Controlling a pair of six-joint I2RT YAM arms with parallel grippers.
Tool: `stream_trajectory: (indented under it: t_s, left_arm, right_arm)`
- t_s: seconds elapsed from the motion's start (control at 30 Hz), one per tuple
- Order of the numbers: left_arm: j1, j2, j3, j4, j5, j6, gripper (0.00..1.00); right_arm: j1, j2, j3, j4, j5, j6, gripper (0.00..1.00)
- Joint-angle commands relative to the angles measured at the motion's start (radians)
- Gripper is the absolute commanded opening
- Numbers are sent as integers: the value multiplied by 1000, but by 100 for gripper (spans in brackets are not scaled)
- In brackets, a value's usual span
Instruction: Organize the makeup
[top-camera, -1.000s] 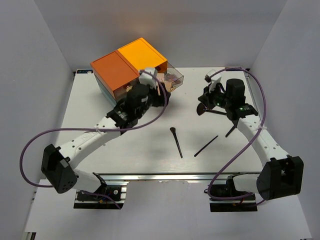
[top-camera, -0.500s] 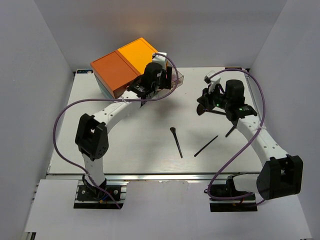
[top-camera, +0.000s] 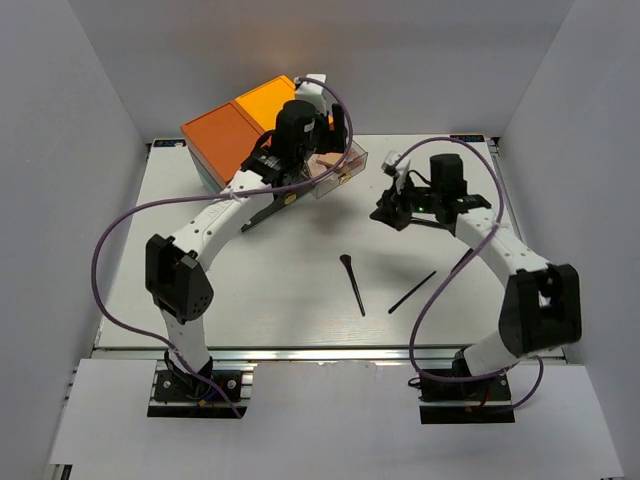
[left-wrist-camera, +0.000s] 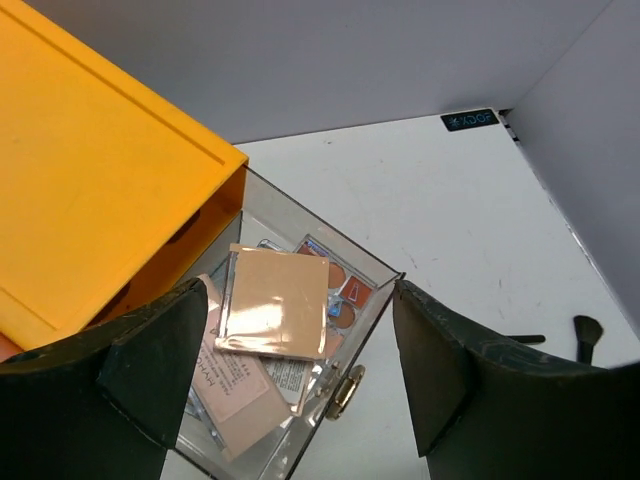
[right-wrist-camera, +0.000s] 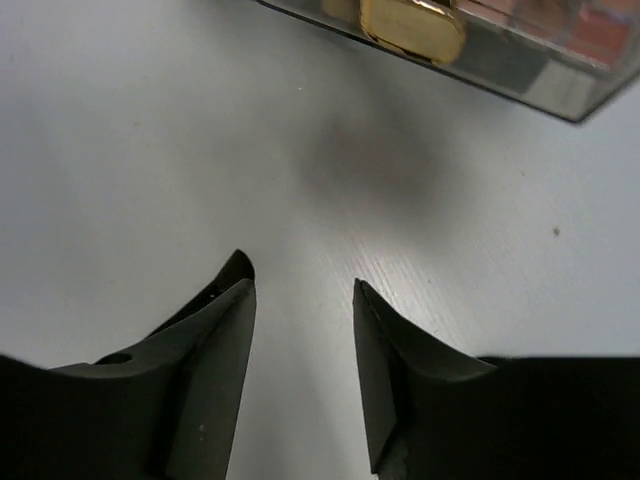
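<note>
A clear drawer (top-camera: 345, 165) with a gold handle (left-wrist-camera: 345, 390) stands pulled out of the orange-topped box (top-camera: 230, 135). Inside lie a tan square compact (left-wrist-camera: 275, 300), a palette with brown and orange pans (left-wrist-camera: 345, 290) and a pink flat pack (left-wrist-camera: 225, 385). My left gripper (left-wrist-camera: 300, 300) hangs open above the drawer, holding nothing. My right gripper (right-wrist-camera: 300, 280) is open and empty, well above the table to the right and front of the gold handle (right-wrist-camera: 412, 25). Two black brushes (top-camera: 352, 285) (top-camera: 412, 292) lie on the table in front. Another brush head (left-wrist-camera: 586, 333) shows at the left wrist view's right edge.
The orange-topped box (left-wrist-camera: 90, 190) fills the back left corner beside the drawer. Grey walls close in the table on the left, back and right. Purple cables loop off both arms. The rail with the arm bases (top-camera: 330, 355) runs along the near edge.
My left arm has swung back and up from in front of the box to over the drawer, its jaws a little wider. My right gripper has moved left toward the drawer and opened from shut.
</note>
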Motion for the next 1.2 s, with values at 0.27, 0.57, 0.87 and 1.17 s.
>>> stream_trajectory:
  t_s: [0.27,0.57,0.87,1.17]
  left_arm:
    - [97,-323,-260,-69,-15,-162,27]
    - [184,-789,-667,-127,-83,-321,38]
    - [186,-1042,-923,-121,-113,-478,61]
    - [186,-1090,-974,-138,-115,-518,73]
  right_arm:
    - [84,203,307,-9,3,-292,2]
    - [176,443,629,-78,126,-372,1]
    - [250,549,706,172,319,-280,5]
    - [258,664,838,226,412,-124,21]
